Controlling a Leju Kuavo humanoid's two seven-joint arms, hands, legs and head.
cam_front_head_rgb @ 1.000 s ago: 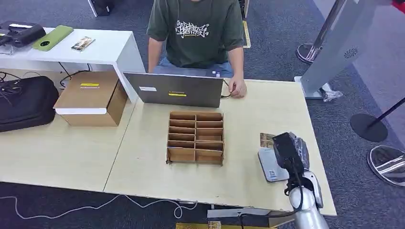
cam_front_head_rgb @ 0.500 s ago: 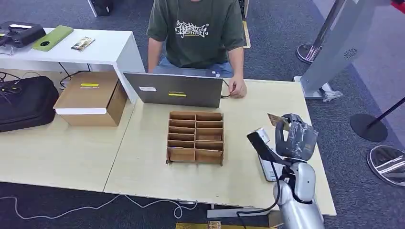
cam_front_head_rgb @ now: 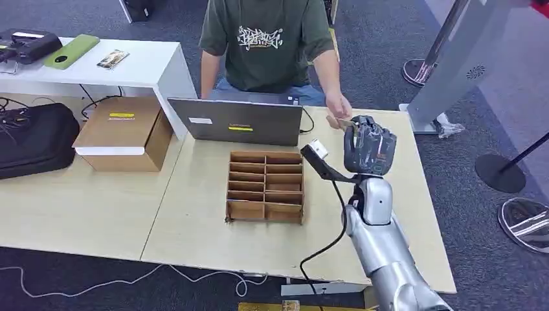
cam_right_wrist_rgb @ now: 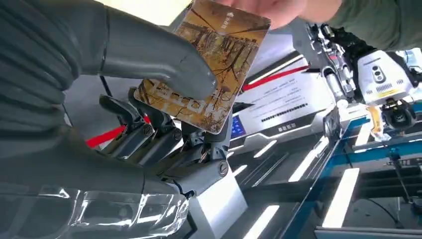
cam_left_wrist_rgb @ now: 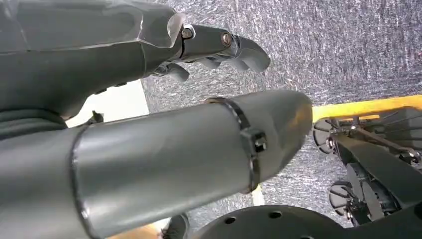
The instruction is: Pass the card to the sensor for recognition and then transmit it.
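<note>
My right hand [cam_front_head_rgb: 368,145] is raised over the far right part of the wooden table [cam_front_head_rgb: 194,220], close to the seated person. It pinches a brown patterned card [cam_right_wrist_rgb: 209,74] between thumb and fingers. In the head view the card [cam_front_head_rgb: 342,122] pokes out toward the person. The person's hand [cam_front_head_rgb: 338,109] reaches over the table edge and touches the card's far edge, seen as the person's fingertips [cam_right_wrist_rgb: 271,10] in the right wrist view. My left hand [cam_left_wrist_rgb: 124,99] hangs over grey carpet, fingers apart, holding nothing.
A grey laptop [cam_front_head_rgb: 236,122] stands at the table's far edge. A cardboard divider tray [cam_front_head_rgb: 265,186] lies mid-table, left of my right arm. A cardboard box [cam_front_head_rgb: 123,133] and a black bag [cam_front_head_rgb: 35,139] sit far left. Stanchion bases [cam_front_head_rgb: 498,172] stand on the right.
My right hand lifted from low over the grey sensor at the table's right front and carried the card forward to the person. The person's hand moved from beside the laptop to the card.
</note>
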